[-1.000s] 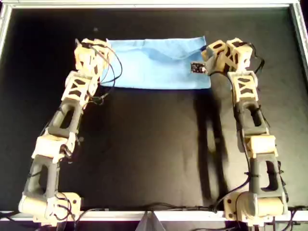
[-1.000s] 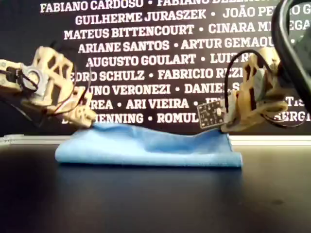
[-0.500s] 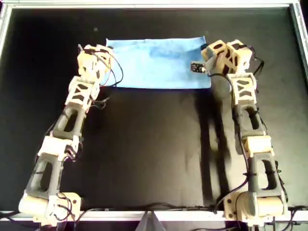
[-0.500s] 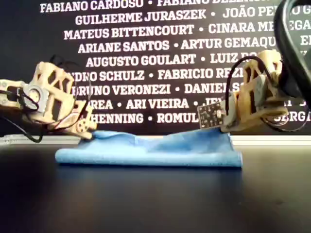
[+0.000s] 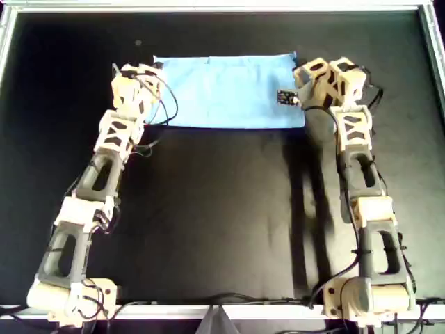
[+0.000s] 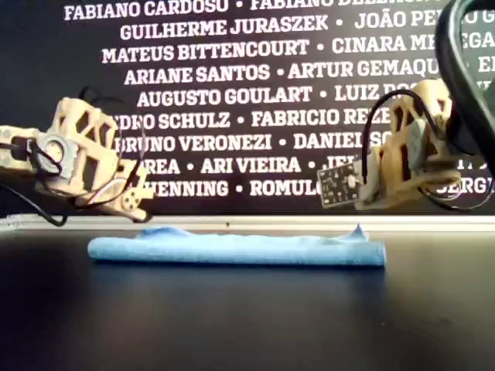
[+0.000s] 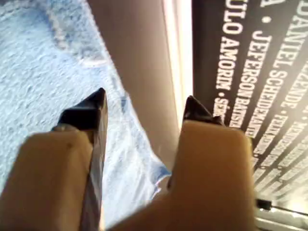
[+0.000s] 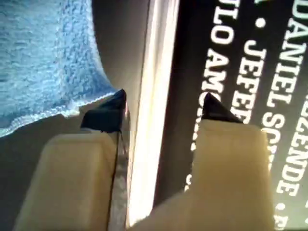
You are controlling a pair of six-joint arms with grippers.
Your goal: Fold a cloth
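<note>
Light-blue cloth (image 5: 226, 92) lies folded flat; left gripper (image 7: 144, 108) and right gripper (image 8: 163, 108) jaws released, empty

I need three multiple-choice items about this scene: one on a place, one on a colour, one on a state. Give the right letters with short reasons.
1. Where does the cloth lie in the overhead view?
A. near the top edge
B. at the centre
C. near the bottom edge

2. What colour is the cloth?
A. red
B. light blue
C. white

3. In what state are the left gripper and the right gripper?
A. both open
B. both shut on the cloth
C. one open, one shut

Answers: 1 A, it lies between the two arm tips near the top; 2 B, plain light blue; 3 A, the jaws stand apart, holding nothing.
</note>
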